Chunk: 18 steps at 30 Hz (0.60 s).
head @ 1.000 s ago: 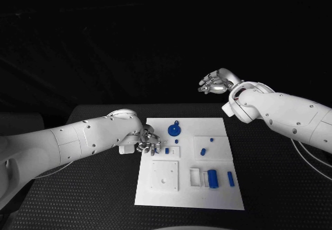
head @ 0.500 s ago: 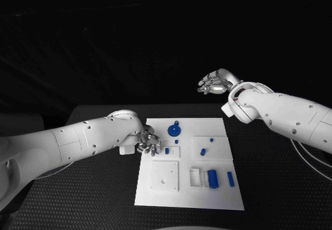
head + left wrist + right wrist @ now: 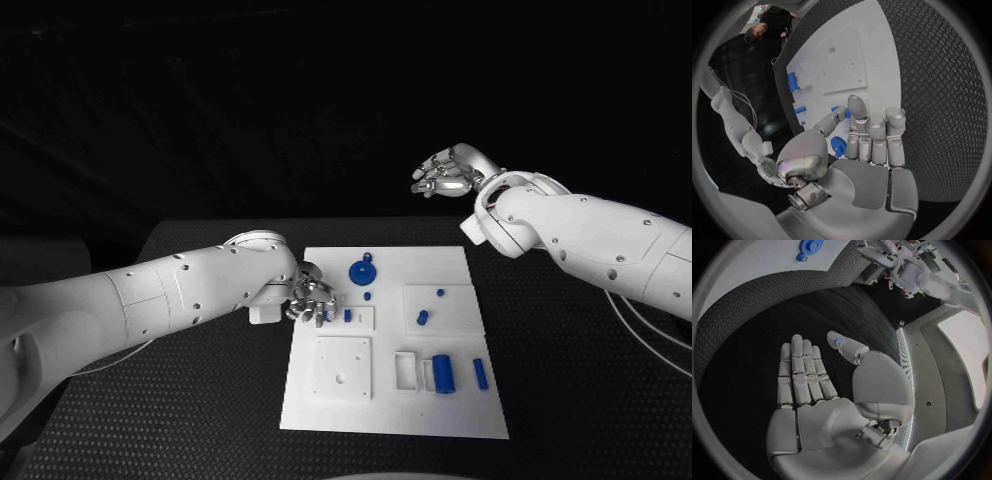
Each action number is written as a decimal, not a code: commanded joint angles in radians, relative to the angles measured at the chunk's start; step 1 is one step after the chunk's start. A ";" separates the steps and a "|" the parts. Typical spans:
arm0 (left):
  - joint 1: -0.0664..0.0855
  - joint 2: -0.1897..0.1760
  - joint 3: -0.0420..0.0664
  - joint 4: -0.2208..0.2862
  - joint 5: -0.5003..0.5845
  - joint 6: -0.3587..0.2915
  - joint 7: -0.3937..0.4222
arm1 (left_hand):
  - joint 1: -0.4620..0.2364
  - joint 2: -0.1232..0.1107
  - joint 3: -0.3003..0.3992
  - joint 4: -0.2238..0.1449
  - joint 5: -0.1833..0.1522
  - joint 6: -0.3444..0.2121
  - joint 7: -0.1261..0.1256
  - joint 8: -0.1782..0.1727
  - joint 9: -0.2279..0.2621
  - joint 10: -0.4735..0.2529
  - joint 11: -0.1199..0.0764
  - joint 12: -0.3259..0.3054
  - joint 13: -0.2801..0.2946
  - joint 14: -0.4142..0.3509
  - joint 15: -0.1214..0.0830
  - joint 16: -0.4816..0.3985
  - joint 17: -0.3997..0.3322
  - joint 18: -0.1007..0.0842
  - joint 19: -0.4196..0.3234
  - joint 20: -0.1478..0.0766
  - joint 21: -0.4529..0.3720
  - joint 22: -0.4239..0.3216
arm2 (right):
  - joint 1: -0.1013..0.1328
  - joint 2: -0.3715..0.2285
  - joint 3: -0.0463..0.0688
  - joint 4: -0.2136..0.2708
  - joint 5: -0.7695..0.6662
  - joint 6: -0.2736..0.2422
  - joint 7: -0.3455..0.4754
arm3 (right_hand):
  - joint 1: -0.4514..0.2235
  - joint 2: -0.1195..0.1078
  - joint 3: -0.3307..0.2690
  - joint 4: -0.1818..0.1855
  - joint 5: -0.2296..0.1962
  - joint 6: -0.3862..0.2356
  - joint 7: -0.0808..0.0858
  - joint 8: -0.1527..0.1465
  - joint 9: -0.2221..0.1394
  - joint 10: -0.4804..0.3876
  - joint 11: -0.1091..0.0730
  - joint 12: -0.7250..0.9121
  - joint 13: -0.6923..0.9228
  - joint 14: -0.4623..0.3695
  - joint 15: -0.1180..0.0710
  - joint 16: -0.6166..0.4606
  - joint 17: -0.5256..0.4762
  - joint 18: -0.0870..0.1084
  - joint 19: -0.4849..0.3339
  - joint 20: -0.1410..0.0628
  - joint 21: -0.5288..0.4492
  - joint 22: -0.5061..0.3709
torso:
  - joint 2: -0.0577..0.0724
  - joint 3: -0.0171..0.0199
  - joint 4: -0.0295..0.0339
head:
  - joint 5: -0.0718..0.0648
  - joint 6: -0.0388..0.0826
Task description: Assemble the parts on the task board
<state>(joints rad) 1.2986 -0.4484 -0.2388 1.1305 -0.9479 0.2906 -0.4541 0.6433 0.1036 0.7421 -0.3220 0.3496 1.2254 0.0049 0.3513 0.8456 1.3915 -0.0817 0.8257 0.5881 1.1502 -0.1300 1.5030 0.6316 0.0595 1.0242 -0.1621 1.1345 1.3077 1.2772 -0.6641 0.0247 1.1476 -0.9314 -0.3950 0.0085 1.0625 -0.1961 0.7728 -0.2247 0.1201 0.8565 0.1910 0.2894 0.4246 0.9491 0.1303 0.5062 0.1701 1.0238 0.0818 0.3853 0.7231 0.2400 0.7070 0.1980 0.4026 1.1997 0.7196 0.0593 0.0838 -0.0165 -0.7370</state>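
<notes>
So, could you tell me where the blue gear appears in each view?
Head view: blue gear near the task board's far edge, by the left hand.
Left wrist view: behind that hand's fingers.
Right wrist view: on the board, far beyond the right hand.
Shared landmark: the board.

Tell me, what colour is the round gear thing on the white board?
Blue. The round gear part shows best in the head view.

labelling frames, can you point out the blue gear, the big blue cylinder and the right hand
blue gear (image 3: 362,270), head view, on its round face
big blue cylinder (image 3: 444,373), head view, on the middle of its side
right hand (image 3: 450,171), head view, on the middle of the hand
</notes>
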 commanded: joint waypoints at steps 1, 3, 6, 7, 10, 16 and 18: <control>-0.001 0.006 0.000 -0.001 0.000 -0.007 0.014 | 0.010 0.010 0.061 0.035 0.014 -0.001 -0.005 0.002 0.001 0.008 -0.023 0.006 0.002 0.066 -0.076 -0.004 0.002 0.025 -0.004 -0.103 0.003 0.016 | -0.001 0.002 0.001 0.000 -0.001 0.012 0.011 | 0.002 0.005 -0.007 0.000 -0.002 -0.004 0.000 0.005 -0.001 0.008 0.000 -0.007 -0.002 0.004 0.003 -0.005 0.000 -0.002 -0.002 0.007 -0.006 0.001 | 0.000 0.0001 0.0004 | 0.000 0.001; -0.004 0.006 0.001 0.000 -0.024 -0.012 0.019 | 0.010 0.009 0.061 0.035 0.014 -0.001 -0.005 0.002 0.001 0.008 -0.023 0.006 0.002 0.066 -0.076 -0.004 0.002 0.025 -0.004 -0.103 0.003 0.016 | -0.001 0.003 0.001 0.000 -0.001 0.013 0.011 | 0.002 0.005 -0.008 0.000 -0.002 -0.004 0.000 0.005 -0.001 0.008 0.000 -0.007 -0.002 0.004 0.003 -0.005 0.000 -0.002 -0.002 0.007 -0.006 0.001 | 0.001 0.0002 0.0006 | 0.000 0.002; -0.009 0.005 0.001 0.001 -0.026 -0.014 0.022 | 0.010 0.009 0.061 0.036 0.013 -0.001 -0.005 0.002 0.002 0.008 -0.023 0.006 0.002 0.065 -0.076 -0.004 0.002 0.025 -0.004 -0.103 0.003 0.016 | -0.002 0.003 0.001 -0.001 -0.001 0.013 0.011 | 0.002 0.005 -0.008 0.000 -0.002 -0.004 0.000 0.005 -0.001 0.008 0.000 -0.007 -0.002 0.004 0.003 -0.006 0.000 -0.002 -0.003 0.007 -0.007 0.001 | 0.001 -0.0001 0.0006 | -0.002 0.002; -0.010 0.006 0.001 0.000 -0.026 -0.012 0.023 | 0.010 0.009 0.061 0.036 0.013 -0.001 -0.005 0.002 0.002 0.007 -0.023 0.006 0.002 0.065 -0.076 -0.004 0.002 0.025 -0.004 -0.103 0.003 0.016 | -0.002 0.003 0.001 -0.001 -0.001 0.013 0.011 | 0.002 0.005 -0.008 0.000 -0.002 -0.004 0.000 0.005 -0.002 0.008 0.000 -0.007 -0.003 0.004 0.003 -0.006 0.000 -0.002 -0.003 0.007 -0.007 0.001 | 0.001 -0.0003 0.0004 | -0.003 0.003; -0.010 0.006 0.001 -0.002 -0.026 -0.012 0.024 | 0.010 0.009 0.061 0.036 0.013 -0.002 -0.005 0.002 0.002 0.007 -0.023 0.006 0.002 0.065 -0.076 -0.005 0.002 0.025 -0.004 -0.103 0.003 0.016 | -0.003 0.004 0.001 -0.001 -0.001 0.014 0.011 | 0.002 0.005 -0.008 0.000 -0.002 -0.004 0.000 0.005 -0.002 0.008 0.000 -0.008 -0.003 0.004 0.003 -0.006 0.000 -0.001 -0.003 0.007 -0.007 0.002 | 0.001 -0.0006 -0.0002 | -0.004 0.003; -0.010 0.005 0.001 -0.003 -0.025 -0.013 0.024 | 0.010 0.009 0.061 0.036 0.012 -0.002 -0.005 0.001 0.002 0.007 -0.023 0.006 0.002 0.065 -0.076 -0.005 0.002 0.025 -0.004 -0.103 0.003 0.016 | -0.003 0.004 0.001 -0.001 -0.001 0.014 0.011 | 0.002 0.006 -0.008 0.000 -0.001 -0.004 0.000 0.005 -0.002 0.009 0.000 -0.008 -0.004 0.004 0.003 -0.007 0.000 -0.001 -0.003 0.008 -0.007 0.002 | 0.000 -0.0002 0.0001 | -0.003 0.002; -0.010 0.005 0.001 -0.003 -0.024 -0.012 0.023 | 0.010 0.009 0.061 0.036 0.012 -0.002 -0.005 0.001 0.002 0.007 -0.023 0.006 0.002 0.065 -0.076 -0.005 0.002 0.025 -0.004 -0.103 0.003 0.016 | -0.003 0.003 0.001 -0.001 -0.001 0.014 0.011 | 0.002 0.006 -0.008 0.001 -0.001 -0.004 0.000 0.005 -0.002 0.009 0.000 -0.008 -0.004 0.004 0.003 -0.007 0.000 -0.001 -0.003 0.008 -0.007 0.002 | 0.000 -0.0001 0.0002 | -0.003 0.001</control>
<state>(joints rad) 1.2904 -0.4449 -0.2374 1.1277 -0.9647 0.2830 -0.4399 0.6448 0.1022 0.7421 -0.3219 0.3536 1.2252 0.0052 0.3514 0.8465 1.3915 -0.0817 0.8257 0.5888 1.1489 -0.1337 1.5029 0.6324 0.0601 1.0242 -0.1619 1.1344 1.3074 1.2749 -0.6612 0.0247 1.1459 -0.9314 -0.3928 0.0090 1.0625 -0.1961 0.7700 -0.2219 0.1201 0.8565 0.1910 0.2894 0.4236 0.9490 0.1303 0.5022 0.1673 1.0238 0.0818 0.3853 0.7232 0.2400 0.7069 0.1981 0.3985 1.2004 0.7200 0.0591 0.0839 -0.0197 -0.7354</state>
